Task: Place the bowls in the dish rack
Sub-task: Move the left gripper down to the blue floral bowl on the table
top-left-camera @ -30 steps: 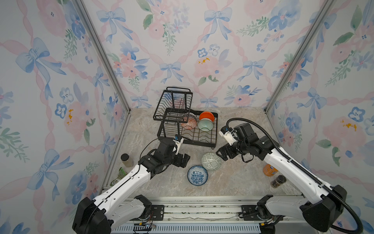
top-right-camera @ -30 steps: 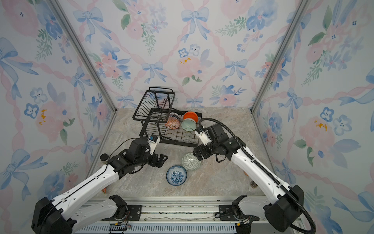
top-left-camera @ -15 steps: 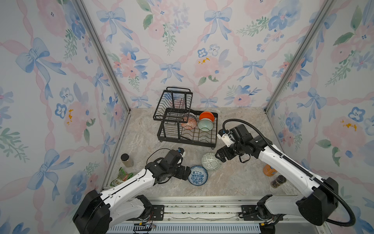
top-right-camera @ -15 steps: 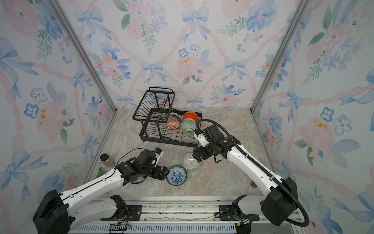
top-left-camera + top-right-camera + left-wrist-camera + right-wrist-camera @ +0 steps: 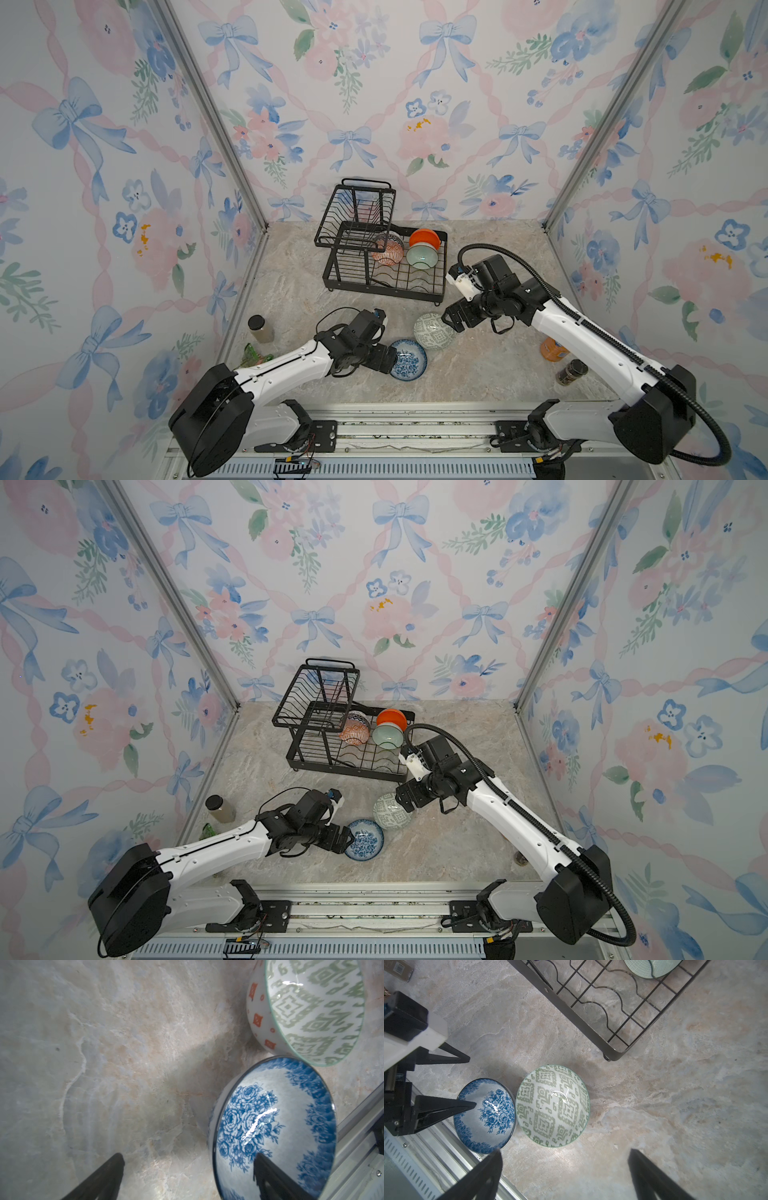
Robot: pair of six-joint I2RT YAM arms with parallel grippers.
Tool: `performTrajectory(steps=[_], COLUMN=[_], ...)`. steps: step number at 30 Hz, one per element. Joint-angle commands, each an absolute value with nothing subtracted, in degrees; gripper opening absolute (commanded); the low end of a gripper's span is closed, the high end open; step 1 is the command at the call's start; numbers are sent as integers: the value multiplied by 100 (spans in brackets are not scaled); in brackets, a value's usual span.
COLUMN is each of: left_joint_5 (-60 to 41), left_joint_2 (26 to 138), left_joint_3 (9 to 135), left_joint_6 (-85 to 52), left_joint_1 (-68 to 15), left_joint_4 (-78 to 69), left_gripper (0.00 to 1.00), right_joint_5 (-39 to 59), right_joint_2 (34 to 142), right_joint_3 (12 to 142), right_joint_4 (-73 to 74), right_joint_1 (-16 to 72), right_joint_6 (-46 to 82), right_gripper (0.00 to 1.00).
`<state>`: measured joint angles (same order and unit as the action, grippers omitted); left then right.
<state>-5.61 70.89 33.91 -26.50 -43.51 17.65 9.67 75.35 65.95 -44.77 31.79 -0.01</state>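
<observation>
The blue-white floral bowl point(image 5: 409, 360) lies outside the dish rack point(image 5: 581, 1024), at its 6 o'clock, with the green-white geometric bowl point(image 5: 432, 331) just beside it at 1 o'clock. The left gripper point(image 5: 189, 1157) has come down from the rack and straddles the floral rim, jaws apart. The right gripper point(image 5: 565, 1151), also spread, has edged closer to the geometric one. Two pickups seem next. The jar point(image 5: 396, 970) label, possibly a barcode, is unreadable.
</observation>
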Motion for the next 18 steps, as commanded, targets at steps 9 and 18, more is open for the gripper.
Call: performTrajectory(steps=[9,18], left_joint_5=[-976,-1080], left_joint_2=[7563,7820], left_joint_3=[3472,3663], left_joint_6=[-2715,-2539], left_joint_1=[-4394,-4412], left_joint_4=[1384,1360], left_gripper=[81,46], right_joint_5=[915,888], right_joint_2=[7497,7516], right_joint_3=[6416,6374], right_joint_4=[-4351,-4333], right_joint_1=[3111,3111], right_joint_6=[0,-18], right_gripper=[97,97])
